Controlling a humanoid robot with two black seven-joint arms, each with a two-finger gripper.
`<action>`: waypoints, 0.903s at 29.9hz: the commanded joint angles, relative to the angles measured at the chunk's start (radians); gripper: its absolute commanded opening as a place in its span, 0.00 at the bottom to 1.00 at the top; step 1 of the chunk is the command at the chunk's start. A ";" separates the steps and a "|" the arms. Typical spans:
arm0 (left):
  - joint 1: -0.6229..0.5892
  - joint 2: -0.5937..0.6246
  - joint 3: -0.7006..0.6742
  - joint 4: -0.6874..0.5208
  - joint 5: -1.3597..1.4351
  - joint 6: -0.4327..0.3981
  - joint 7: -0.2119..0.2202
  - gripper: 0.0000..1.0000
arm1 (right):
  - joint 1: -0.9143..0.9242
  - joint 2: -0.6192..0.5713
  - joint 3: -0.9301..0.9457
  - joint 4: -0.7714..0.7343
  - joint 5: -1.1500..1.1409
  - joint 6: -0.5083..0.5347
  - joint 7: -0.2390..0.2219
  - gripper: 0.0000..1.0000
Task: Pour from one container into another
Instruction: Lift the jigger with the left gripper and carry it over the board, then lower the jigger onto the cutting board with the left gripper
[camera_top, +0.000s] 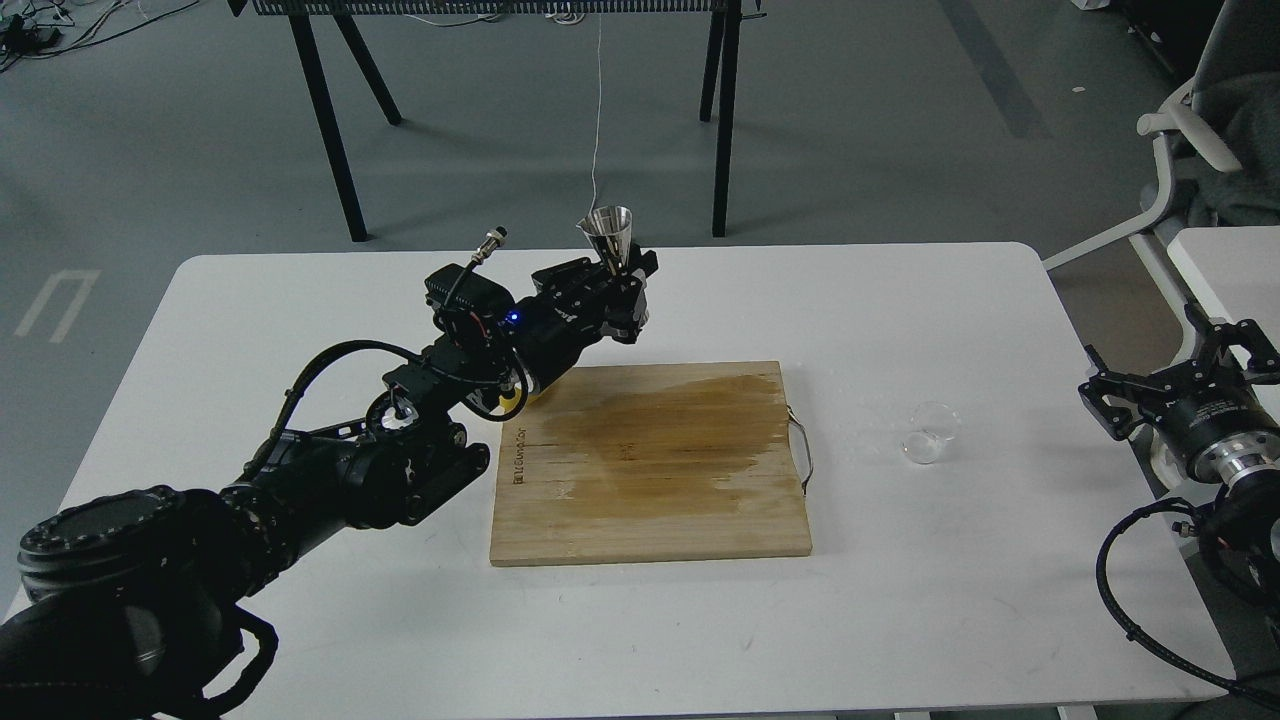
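My left gripper (622, 283) is shut on the steel jigger (610, 236) and holds it upright in the air over the far edge of the wooden board (650, 462); only the jigger's upper cone shows above the fingers. The tiny clear glass cup (927, 432) stands on the white table (900, 600), right of the board. My right gripper (1180, 375) stands open at the table's right edge, well right of the cup, with nothing in it.
The board carries a wide wet stain and a wire handle (803, 450) on its right side. A yellow lemon (507, 398) is mostly hidden behind my left arm. An office chair (1190, 130) stands at the far right.
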 joint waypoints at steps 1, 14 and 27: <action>0.034 0.000 0.019 0.000 0.000 0.000 0.000 0.11 | -0.003 -0.001 -0.001 -0.002 -0.001 0.000 0.000 0.99; 0.115 0.000 0.033 -0.166 0.000 0.000 0.000 0.11 | -0.004 0.004 -0.001 -0.002 -0.001 0.000 0.000 0.99; 0.132 0.000 0.050 -0.169 -0.006 0.000 0.000 0.12 | -0.007 0.005 -0.001 -0.002 0.001 0.000 0.000 0.99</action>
